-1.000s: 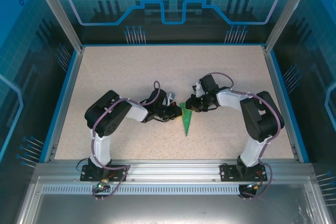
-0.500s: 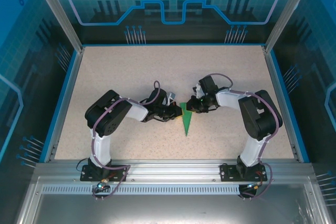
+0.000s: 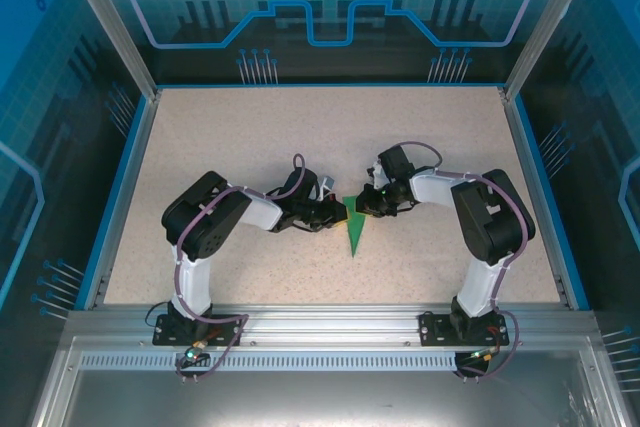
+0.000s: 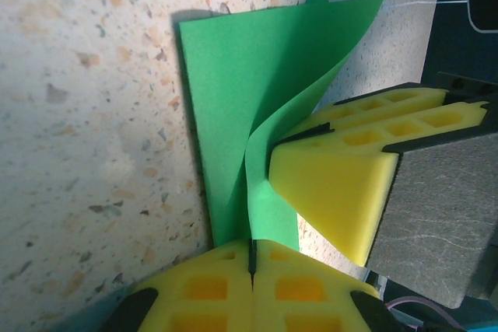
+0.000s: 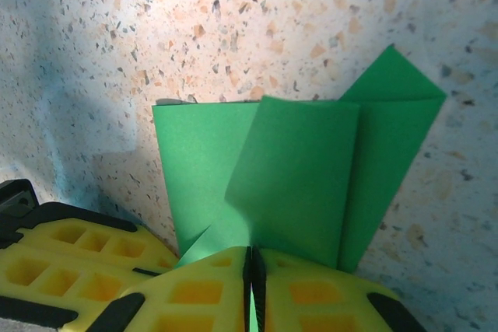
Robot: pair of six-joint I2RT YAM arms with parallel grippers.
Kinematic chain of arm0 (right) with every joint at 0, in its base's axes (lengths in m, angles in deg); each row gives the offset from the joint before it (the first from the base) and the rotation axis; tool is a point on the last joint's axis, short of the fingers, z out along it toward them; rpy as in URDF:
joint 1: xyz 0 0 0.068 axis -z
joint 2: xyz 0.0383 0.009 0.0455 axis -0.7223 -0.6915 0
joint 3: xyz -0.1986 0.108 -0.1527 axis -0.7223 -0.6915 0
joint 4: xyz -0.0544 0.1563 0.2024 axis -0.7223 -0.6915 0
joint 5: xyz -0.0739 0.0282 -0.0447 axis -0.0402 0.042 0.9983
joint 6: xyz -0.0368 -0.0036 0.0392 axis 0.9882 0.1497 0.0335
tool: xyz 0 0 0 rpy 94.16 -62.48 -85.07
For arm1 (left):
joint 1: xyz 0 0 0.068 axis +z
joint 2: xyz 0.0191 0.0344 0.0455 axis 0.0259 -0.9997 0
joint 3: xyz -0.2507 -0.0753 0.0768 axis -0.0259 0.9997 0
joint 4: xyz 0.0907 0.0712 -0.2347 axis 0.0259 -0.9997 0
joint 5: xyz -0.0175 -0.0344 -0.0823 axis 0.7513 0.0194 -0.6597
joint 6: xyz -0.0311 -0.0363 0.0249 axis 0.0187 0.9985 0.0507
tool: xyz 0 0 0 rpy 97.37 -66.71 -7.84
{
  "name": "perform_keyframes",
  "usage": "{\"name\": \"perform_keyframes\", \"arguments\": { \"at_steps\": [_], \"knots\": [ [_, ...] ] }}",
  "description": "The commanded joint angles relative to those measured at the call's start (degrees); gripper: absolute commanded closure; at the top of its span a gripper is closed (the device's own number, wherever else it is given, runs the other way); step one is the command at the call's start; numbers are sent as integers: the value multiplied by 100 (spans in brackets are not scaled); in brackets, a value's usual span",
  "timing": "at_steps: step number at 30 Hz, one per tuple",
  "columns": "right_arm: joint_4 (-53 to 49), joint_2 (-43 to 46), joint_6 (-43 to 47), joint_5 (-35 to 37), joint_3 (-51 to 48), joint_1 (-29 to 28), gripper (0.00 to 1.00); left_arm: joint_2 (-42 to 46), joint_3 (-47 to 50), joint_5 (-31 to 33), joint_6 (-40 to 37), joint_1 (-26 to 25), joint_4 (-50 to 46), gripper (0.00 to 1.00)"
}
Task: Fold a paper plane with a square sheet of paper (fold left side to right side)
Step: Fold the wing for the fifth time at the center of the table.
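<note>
Green paper, already a slim creased plane (image 3: 353, 229), lies mid-worktop (image 3: 250, 137), its sharp point toward 6 o'clock and its broad end toward 12. From above the broad end is hard to make out. The left fingers (image 3: 336, 215) crowd its 9 o'clock edge and the right fingers (image 3: 367, 205) its 1 o'clock corner, and both grips are too small there to judge.

The left wrist view is clearer. The left fingers (image 4: 258, 270) are clenched pad to pad on an edge of the plane (image 4: 233, 91), and their lower part is cut off by the frame. One flap curls up off the worktop, and a yellow pad of the right fingers (image 4: 334, 192) sits against it.

In the right wrist view the right fingers (image 5: 257, 274) are slightly open over the plane (image 5: 296, 153), with a sliver of green showing in their gap. The paper's near part is hidden under them. The left fingers (image 5: 70, 258) show at 8 o'clock.

Compared with a second ago, the right arm (image 3: 490, 217) has swung slightly toward 9 o'clock. The plane has slid a little the same way. The left arm (image 3: 205, 217) stands as it did.
</note>
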Motion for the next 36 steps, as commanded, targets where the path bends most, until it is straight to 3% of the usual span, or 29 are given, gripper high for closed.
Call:
{"name": "perform_keyframes", "arguments": {
  "at_steps": [1, 4, 7, 12, 15, 23, 36],
  "knots": [
    [-447, -299, 82, 328, -209, 13, 87, 217, -34, 238, -168, 16, -389, 90],
    [-407, -292, 90, 300, -246, 14, 87, 612, 27, 318, -304, 13, -635, 76],
    [-314, -293, 65, 235, -273, 14, 88, 1032, 125, 376, -421, 11, -898, 72],
    [-254, -314, 64, 148, -264, 6, 88, 1713, 431, 181, -247, -64, -956, 84],
    [-244, -337, 64, 140, -238, -1, 88, 1853, 407, -74, -77, -231, -1007, 86],
    [-279, -372, 75, 128, -201, -57, 88, 1207, -66, -382, 309, -682, -888, 85],
    [-349, -326, 126, 145, -178, -66, 88, 565, -81, -265, 623, -729, -914, 86]
  ]
}}
